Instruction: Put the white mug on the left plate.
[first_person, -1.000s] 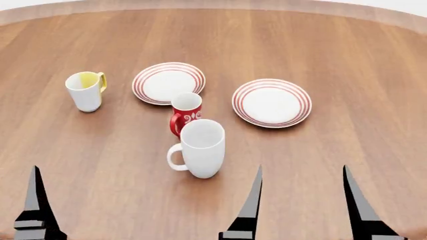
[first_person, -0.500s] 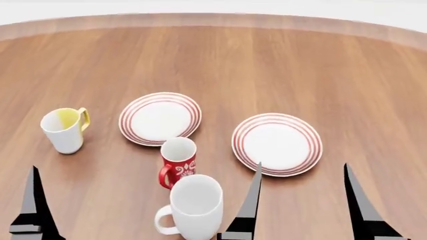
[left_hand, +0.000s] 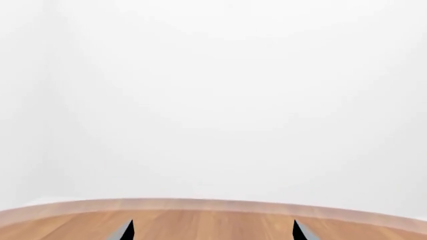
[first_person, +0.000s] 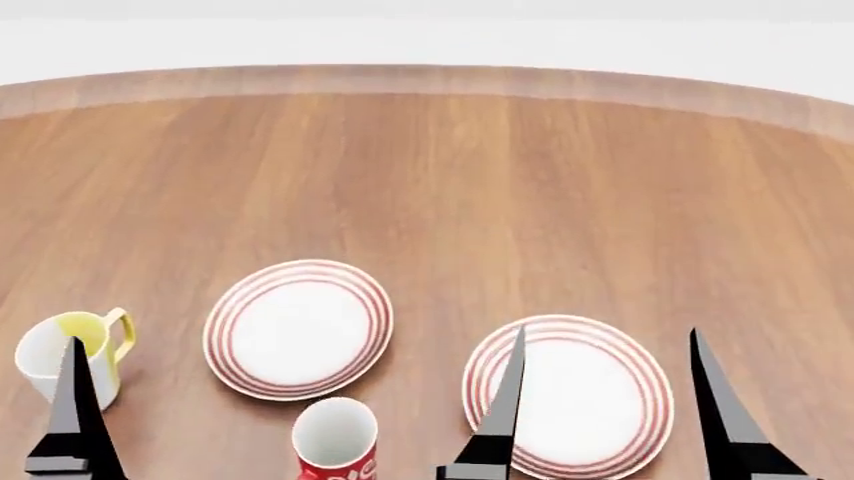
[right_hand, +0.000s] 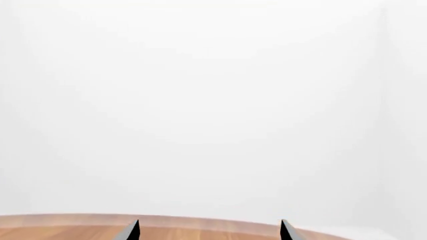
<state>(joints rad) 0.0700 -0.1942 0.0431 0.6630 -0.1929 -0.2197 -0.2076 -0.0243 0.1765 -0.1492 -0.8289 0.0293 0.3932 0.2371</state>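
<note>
Head cam looks down on table (first_person: 534, 170); wrist cams low, facing far edge.

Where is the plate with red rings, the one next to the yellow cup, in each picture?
Head view: the left plate lies low and left of centre, between the yellow-inside mug and the other plate.
Left wrist view: not in it; only bare table and white background.
Right wrist view: not in it either.
Shared landmark: the wooden table's curved far edge shows in all three.
</note>
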